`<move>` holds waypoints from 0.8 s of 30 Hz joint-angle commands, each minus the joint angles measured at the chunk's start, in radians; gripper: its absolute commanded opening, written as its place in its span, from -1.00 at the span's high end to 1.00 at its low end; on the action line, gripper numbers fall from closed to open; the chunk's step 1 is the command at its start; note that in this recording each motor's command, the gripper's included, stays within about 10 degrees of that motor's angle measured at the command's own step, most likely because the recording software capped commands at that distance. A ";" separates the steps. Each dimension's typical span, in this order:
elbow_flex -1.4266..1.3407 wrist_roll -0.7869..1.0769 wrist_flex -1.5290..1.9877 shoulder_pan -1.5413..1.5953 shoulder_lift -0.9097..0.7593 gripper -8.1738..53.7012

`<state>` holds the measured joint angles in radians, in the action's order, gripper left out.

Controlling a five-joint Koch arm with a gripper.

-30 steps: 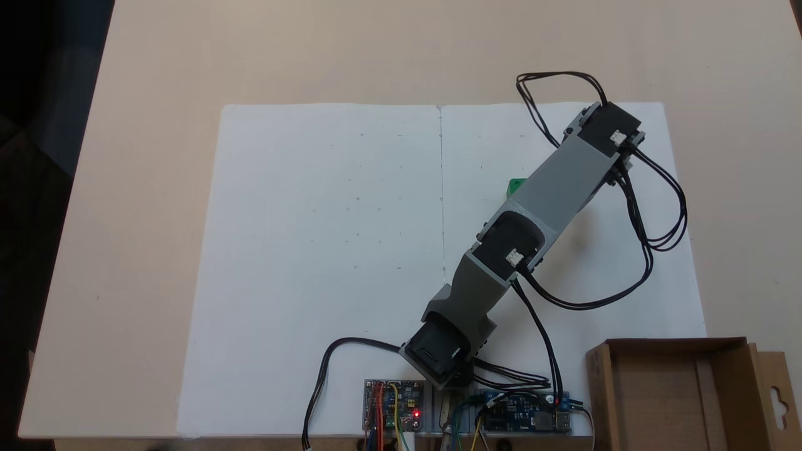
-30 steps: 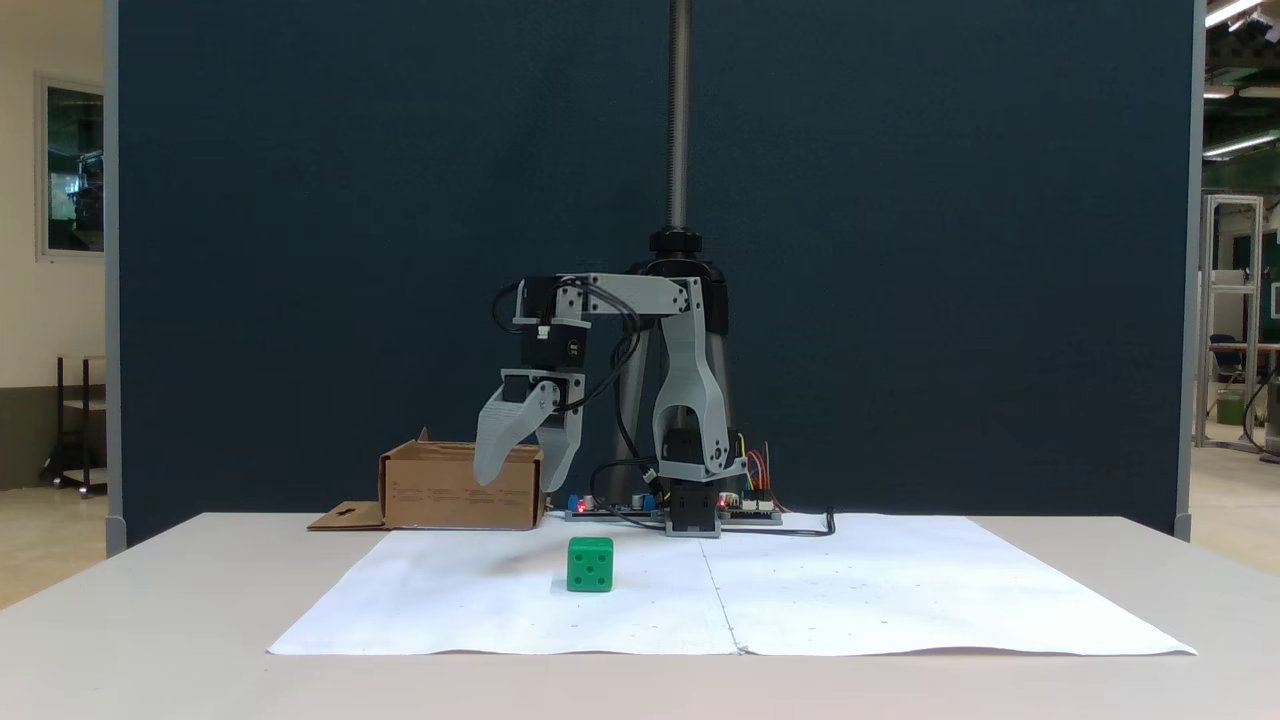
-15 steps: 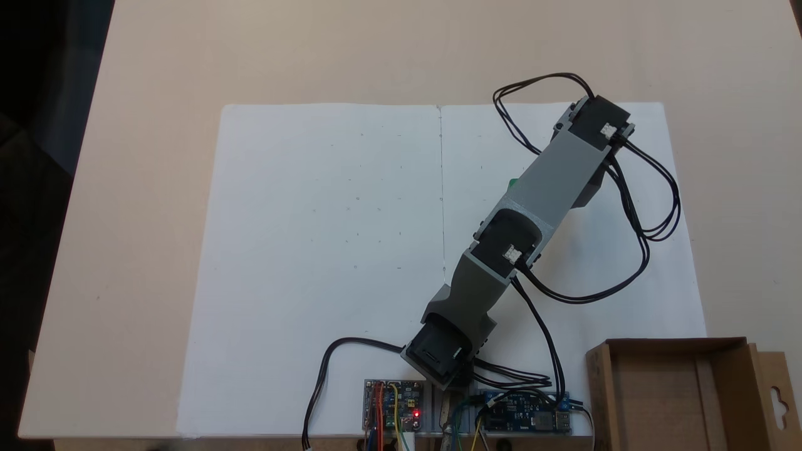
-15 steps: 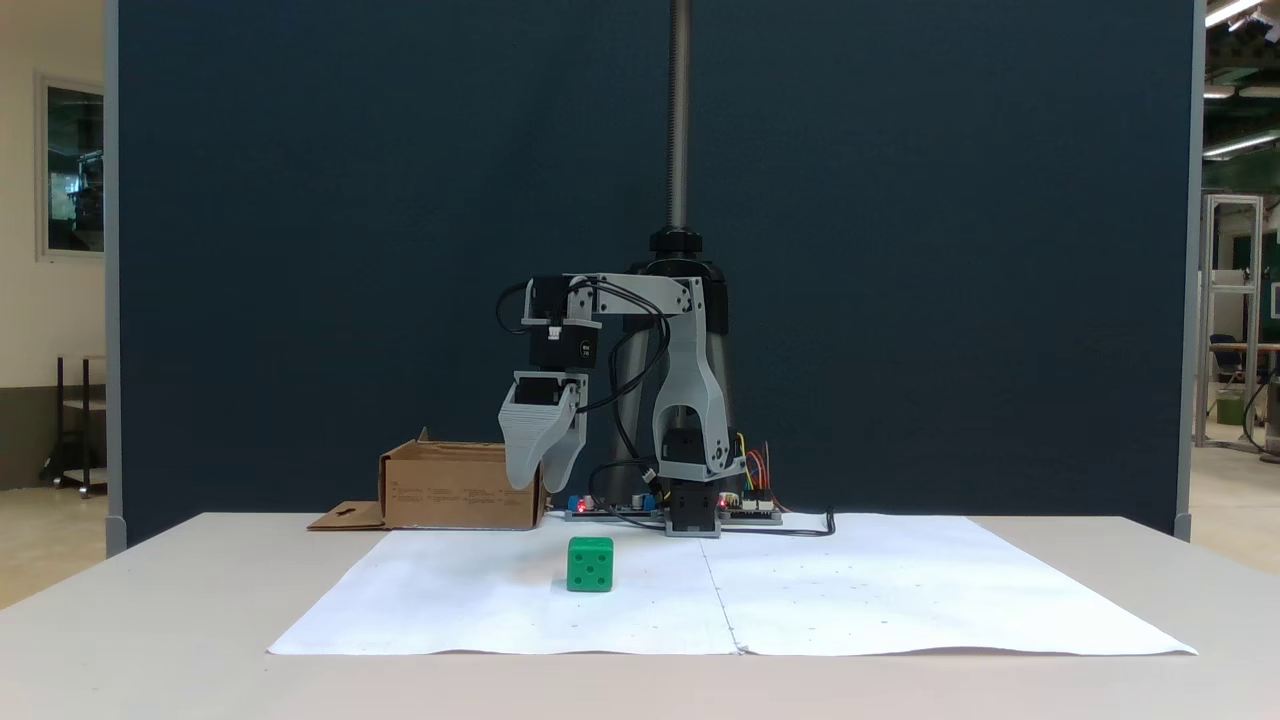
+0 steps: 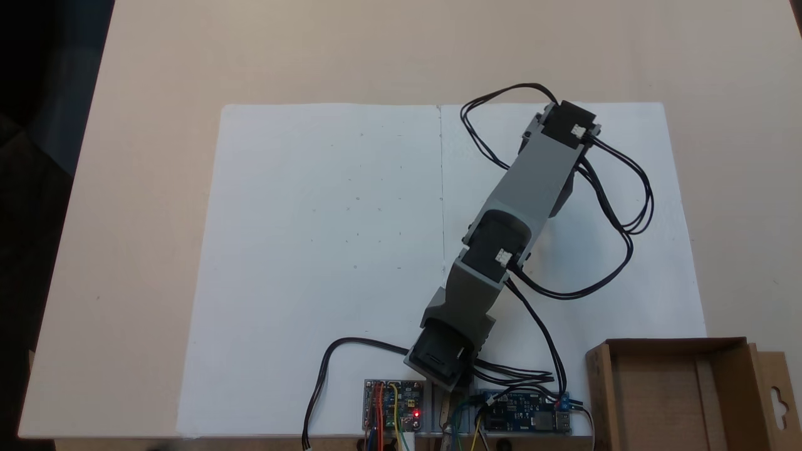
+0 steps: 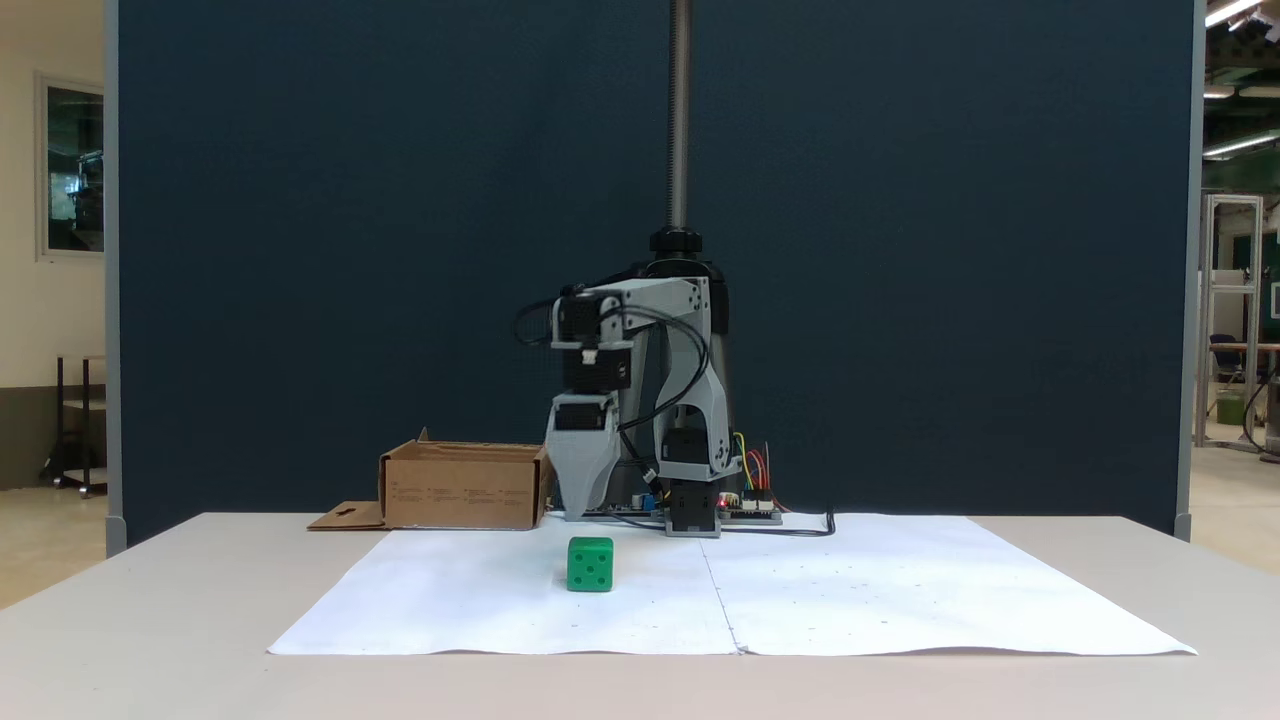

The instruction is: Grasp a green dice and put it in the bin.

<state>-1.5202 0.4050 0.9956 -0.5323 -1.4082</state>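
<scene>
The green dice (image 6: 590,565) rests on the white paper, a small bright cube with dark pips, slightly left of the sheet's centre fold. My gripper (image 6: 581,508) hangs point-down just above and behind it, apart from it. Its jaws line up one behind the other, so only a single grey wedge shows. In a fixed view from above, my arm (image 5: 532,181) stretches across the right half of the sheet and covers the dice. The bin (image 5: 599,394), a shallow brown cardboard box, stands at the lower right there, and left of my arm's base as the bin (image 6: 460,488) from the front.
A large white paper sheet (image 5: 326,250) covers the middle of the beige table. Circuit boards (image 5: 393,404) and wires sit by my arm's base. Black cables (image 5: 630,207) loop out beside my forearm. The bin's flap (image 5: 777,401) has a keyhole cutout.
My arm has swung left in the view from above and now covers the dice. From the front, the gripper moved right and down toward the dice; its two spread fingers now overlap.
</scene>
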 commanded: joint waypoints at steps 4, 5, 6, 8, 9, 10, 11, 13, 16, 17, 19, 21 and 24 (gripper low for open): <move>0.003 0.052 0.069 0.023 -0.048 -0.69; 0.000 0.052 0.069 0.028 -0.043 -0.69; -0.006 0.052 0.066 0.029 -0.038 -0.70; -0.005 0.057 0.057 0.028 -0.037 -0.71; -0.005 0.057 0.057 0.028 -0.037 -0.71; -0.005 0.060 0.057 0.026 -0.032 -0.72; -0.005 0.063 0.057 0.026 -0.028 -0.72; -0.006 0.066 0.049 0.023 -0.011 -0.72; -0.006 0.074 0.032 0.021 0.014 -0.73; -0.006 0.077 0.028 0.021 0.023 -0.73; -0.006 0.078 0.009 0.020 0.044 -0.73; -0.006 0.080 0.003 0.021 0.066 -0.73; -0.006 0.080 -0.008 0.021 0.080 -0.74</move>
<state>-1.5340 0.4050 0.9848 -0.5047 -1.3116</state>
